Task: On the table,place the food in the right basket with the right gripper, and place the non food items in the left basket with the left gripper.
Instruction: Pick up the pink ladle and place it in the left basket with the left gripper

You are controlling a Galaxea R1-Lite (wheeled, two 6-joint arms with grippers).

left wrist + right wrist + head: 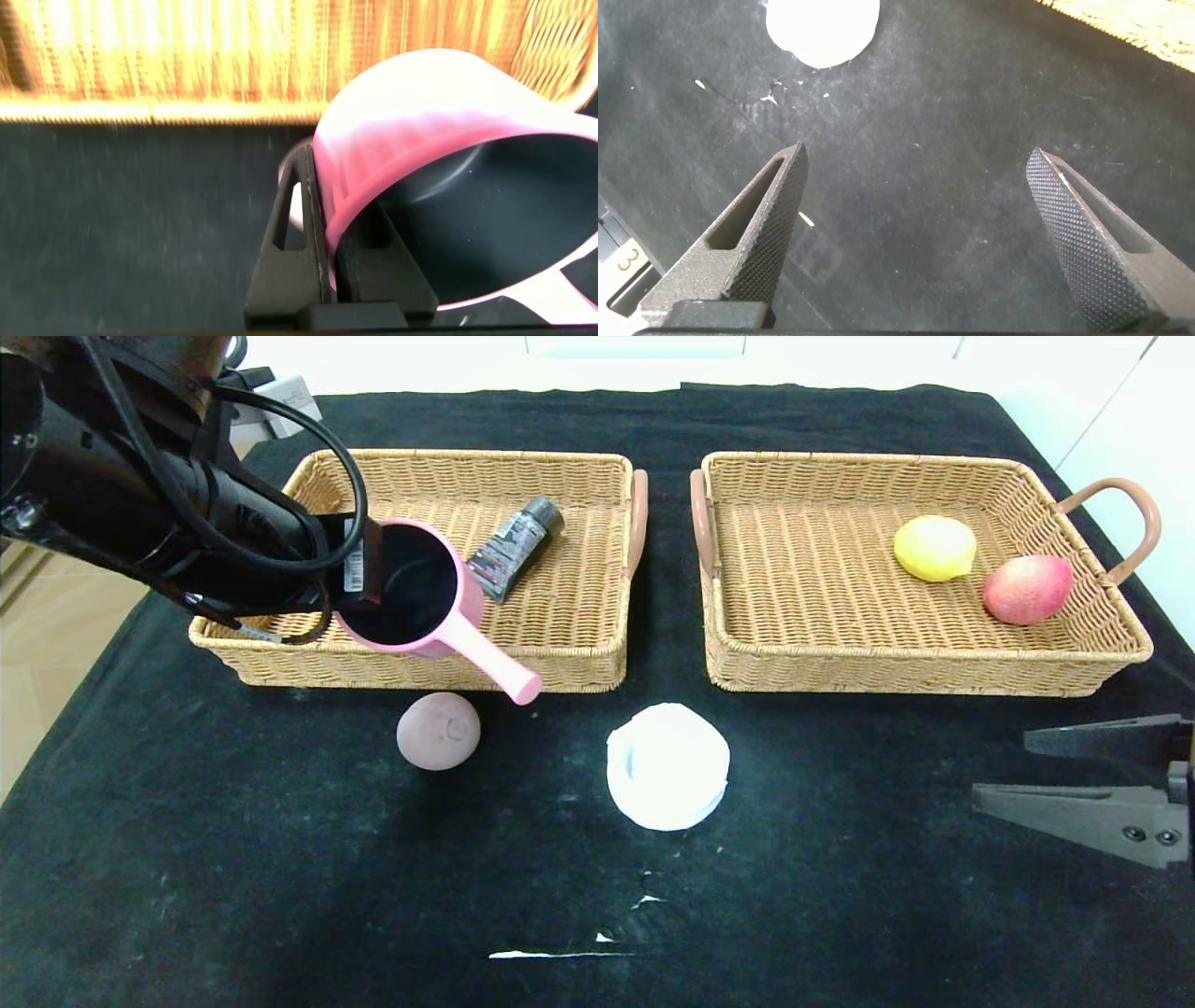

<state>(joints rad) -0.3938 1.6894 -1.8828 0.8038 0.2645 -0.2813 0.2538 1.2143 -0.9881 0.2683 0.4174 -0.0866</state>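
Left claw (329, 247): we see its fingers clamped together on the rim wall of the pink pan (411, 586), one finger outside and one inside the dark bowl.

Pan position: we hold it above the middle of the left basket's front half, tilted so its dark inside faces up and toward us. Its handle points out over the basket's front rim toward the table (840, 859).

Long axis: the handle runs diagonally, from the bowl down and right toward the white dish.

Key relation: we judge the bowl is over the basket floor but the handle overhangs the front rim, so the pan needs to go further in, or turn, before release.

Left arm pose: we reach in from the left, forearm low across the basket's left wall, cables looping above it.

Right claw (1088, 775): its fingers stand wide apart with nothing between them, low over the table in front of the right basket (924, 681), well apart from any item.

Black tube (515, 548): it lies in the left basket, just beside the pan.

Lemon (934, 548) and peach (1027, 589): both rest in the right basket, near its right wall.

Left to sort: the ball lies on the table just in front of the left basket; the white dish (667, 765) lies between the two baskets' fronts, nearer us.

Nearer arm: we judge the dish is closer to the left claw than the right, and the ball lies well across from the right claw.
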